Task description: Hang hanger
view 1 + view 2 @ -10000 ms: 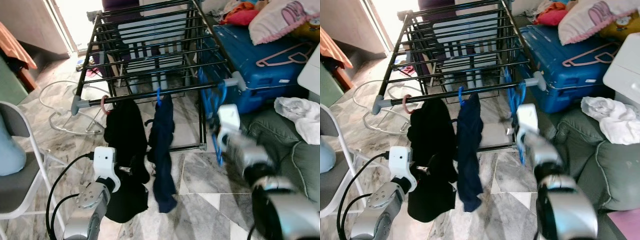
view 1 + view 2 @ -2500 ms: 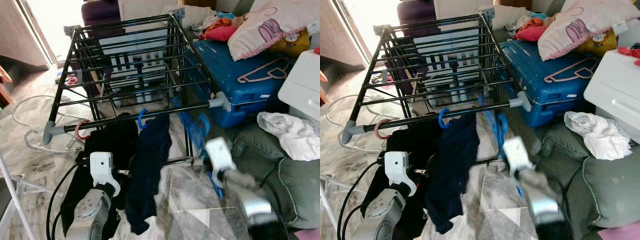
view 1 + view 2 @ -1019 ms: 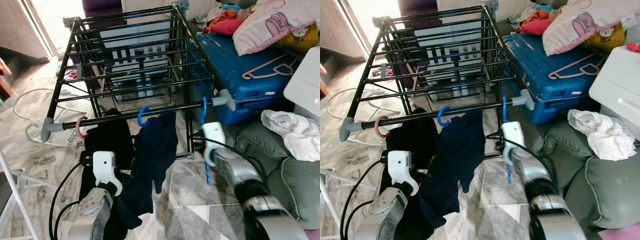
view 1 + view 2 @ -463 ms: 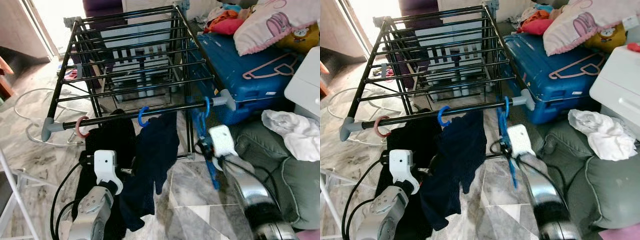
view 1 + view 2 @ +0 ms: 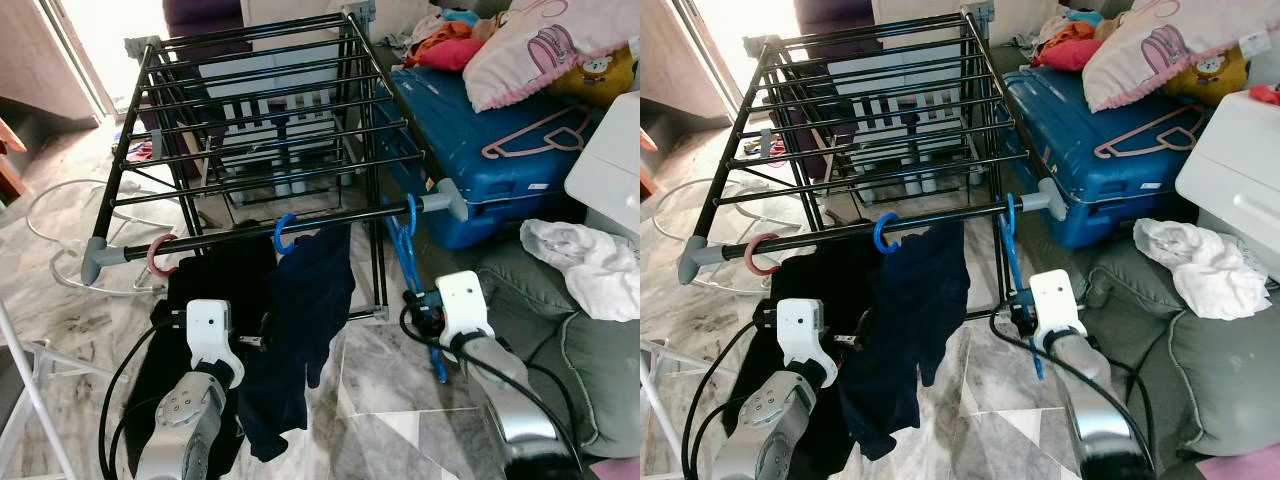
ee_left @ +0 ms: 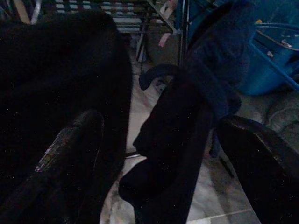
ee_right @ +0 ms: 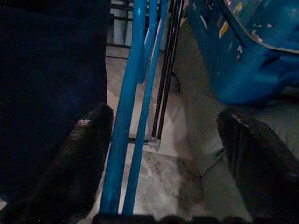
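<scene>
- Since half a second ago our right gripper (image 7: 163, 154) has dropped back from the rail (image 5: 300, 226); the hanger (image 5: 408, 250) now hangs there by its hook.
- Its fingers (image 7: 84, 154) stand apart beside the hanger's bars, gripping nothing, which we judge a release.
- Our left gripper (image 6: 154, 154) idles, fingers spread, before the dark clothes (image 5: 300, 300).
- The hanger's lower end shows below our right gripper.
</scene>
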Robot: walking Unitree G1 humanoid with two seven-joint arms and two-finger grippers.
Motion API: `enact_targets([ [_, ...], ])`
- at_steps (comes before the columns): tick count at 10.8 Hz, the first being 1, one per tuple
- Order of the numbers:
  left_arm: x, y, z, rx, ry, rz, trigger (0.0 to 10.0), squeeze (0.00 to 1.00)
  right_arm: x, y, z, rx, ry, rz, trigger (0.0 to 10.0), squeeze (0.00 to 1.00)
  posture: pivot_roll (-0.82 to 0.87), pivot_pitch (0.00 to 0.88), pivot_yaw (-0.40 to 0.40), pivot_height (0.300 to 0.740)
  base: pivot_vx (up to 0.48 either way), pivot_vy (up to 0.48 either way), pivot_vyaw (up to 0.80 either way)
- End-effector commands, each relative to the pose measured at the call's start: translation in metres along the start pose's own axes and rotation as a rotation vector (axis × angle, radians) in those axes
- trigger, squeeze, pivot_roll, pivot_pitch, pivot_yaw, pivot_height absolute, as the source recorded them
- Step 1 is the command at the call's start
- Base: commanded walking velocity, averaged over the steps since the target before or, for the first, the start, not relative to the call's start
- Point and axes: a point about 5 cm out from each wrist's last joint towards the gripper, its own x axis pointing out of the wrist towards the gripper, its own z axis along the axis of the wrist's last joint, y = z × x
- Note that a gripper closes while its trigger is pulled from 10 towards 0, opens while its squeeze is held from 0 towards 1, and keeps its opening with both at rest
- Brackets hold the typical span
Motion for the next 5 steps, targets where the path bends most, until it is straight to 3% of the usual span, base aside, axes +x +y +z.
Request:
enact_targets([
  [1, -0.001, 0.009, 0.0, 0.025, -0.002, 0.043, 10.0, 0.0, -0.002, 0.001, 0.004, -0.008, -0.026, -0.01, 10.0, 1.0, -0.16, 0.0, 0.111, 0.74, 0.0, 0.0, 0.0],
  [5, 0.003, 0.01, 0.004, 0.008, -0.059, 0.134, 10.0, 0.0, -0.002, -0.011, 0.006, -0.069, -0.011, -0.03, 10.0, 1.0, -0.14, 0.0, 0.019, 0.74, 0.0, 0.0, 0.0],
])
